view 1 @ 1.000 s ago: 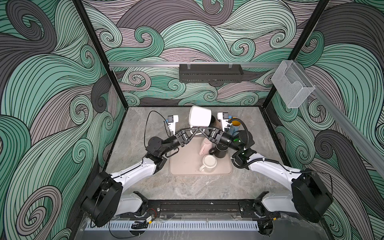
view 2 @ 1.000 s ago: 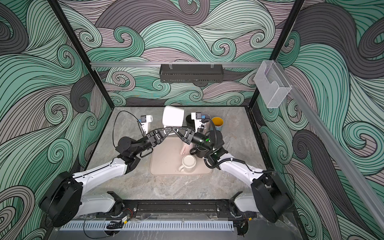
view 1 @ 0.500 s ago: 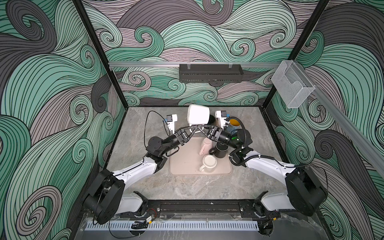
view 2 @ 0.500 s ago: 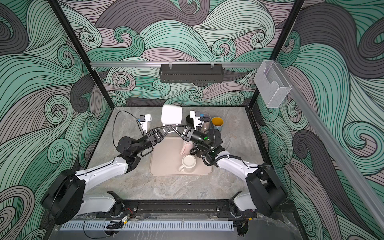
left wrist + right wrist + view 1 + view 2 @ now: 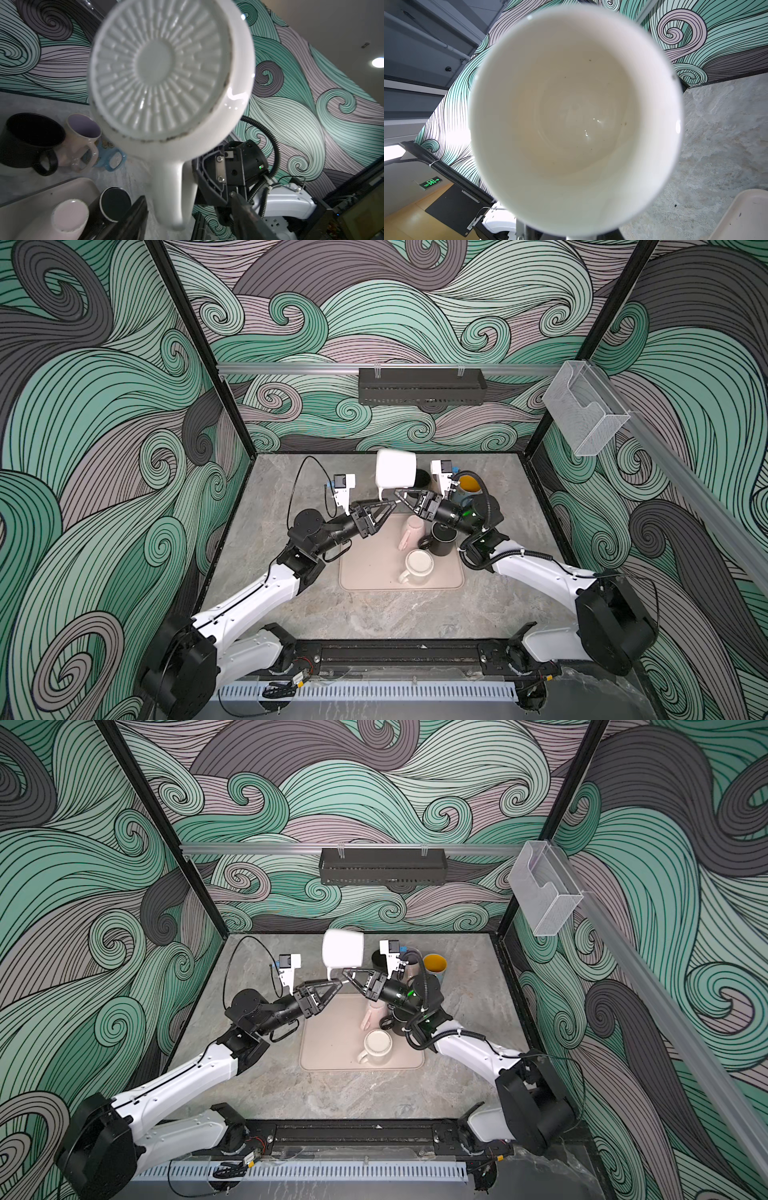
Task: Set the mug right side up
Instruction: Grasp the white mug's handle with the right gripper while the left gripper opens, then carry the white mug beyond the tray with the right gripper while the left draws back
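White mug (image 5: 395, 469) is up in the air, lying on its side, sitting right on top of both sets of fingers and clear of the table (image 5: 291, 497). Long axis runs level, from one arm across to the other. The ribbed base (image 5: 158, 68) looks at the left arm, and the open mouth (image 5: 575, 116) looks at the right arm. The handle (image 5: 173, 193) hangs straight down towards the fingers.

The right fingers (image 5: 409, 497) are pinched together on that handle from beneath, and they alone carry the mug. The left fingers (image 5: 133, 220) stand apart, one on each side of the handle, and I can see no contact.

So this one belongs to the right arm. The left is just as near but holds nothing. By my reading the job is about half done: the mouth needs to swing up and the base down, which calls for a quarter roll of the right wrist before lowering.

Below the fingers is the beige tray (image 5: 361, 572). It holds a cream mug (image 5: 417, 566) bottom up, with a pink mug (image 5: 409, 531) and a black mug (image 5: 442, 537) bottoms up. That makes it tight down there. With a grip on the handle only, the heavy body could swing or slip as it rolls.
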Available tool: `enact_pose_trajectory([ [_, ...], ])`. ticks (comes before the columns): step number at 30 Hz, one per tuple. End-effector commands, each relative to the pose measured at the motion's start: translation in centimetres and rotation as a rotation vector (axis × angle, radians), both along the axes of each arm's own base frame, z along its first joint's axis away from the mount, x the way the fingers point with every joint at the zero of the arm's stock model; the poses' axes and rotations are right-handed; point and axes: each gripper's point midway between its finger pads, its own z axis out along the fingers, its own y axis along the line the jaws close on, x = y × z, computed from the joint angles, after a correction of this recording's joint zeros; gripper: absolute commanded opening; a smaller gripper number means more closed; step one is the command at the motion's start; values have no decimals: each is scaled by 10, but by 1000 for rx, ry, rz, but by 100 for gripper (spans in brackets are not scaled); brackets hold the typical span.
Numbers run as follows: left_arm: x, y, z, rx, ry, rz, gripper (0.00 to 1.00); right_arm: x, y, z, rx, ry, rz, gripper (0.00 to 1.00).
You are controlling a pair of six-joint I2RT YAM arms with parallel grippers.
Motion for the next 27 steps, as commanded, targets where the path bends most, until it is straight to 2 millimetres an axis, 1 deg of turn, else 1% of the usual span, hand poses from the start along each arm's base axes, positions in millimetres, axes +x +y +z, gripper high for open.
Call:
enact_pose_trajectory([
  [1,12,17,-16,168,20,130,69,-10,-11,53,82,-151,-27,0],
  [4,15,32,-27,245,34,217,72,-1,-9,43,31,-99,-49,0],
  [7,23,57,-40,304,82,356,76,10,-11,30,-65,-36,-112,0],
  [10,25,69,-49,342,91,418,80,19,-17,23,-125,3,-182,0],
  [13,25,67,-63,427,111,396,85,28,-23,15,-184,37,-251,0],
  [16,18,53,-73,514,125,286,85,38,-26,4,-267,73,-310,0],
  [19,18,46,-81,533,141,252,85,50,-35,-6,-357,86,-415,0],
  [21,18,46,-84,541,145,250,84,61,-42,-18,-464,101,-499,0],
  [22,18,47,-85,543,143,254,84,65,-44,-28,-522,124,-521,0],
  [23,17,48,-86,545,141,258,84,71,-45,-31,-567,132,-542,0],
  [25,17,51,-87,547,136,271,83,80,-45,-46,-674,163,-563,0],
  [27,15,55,-89,549,133,286,83,88,-40,-60,-790,185,-572,0],
])
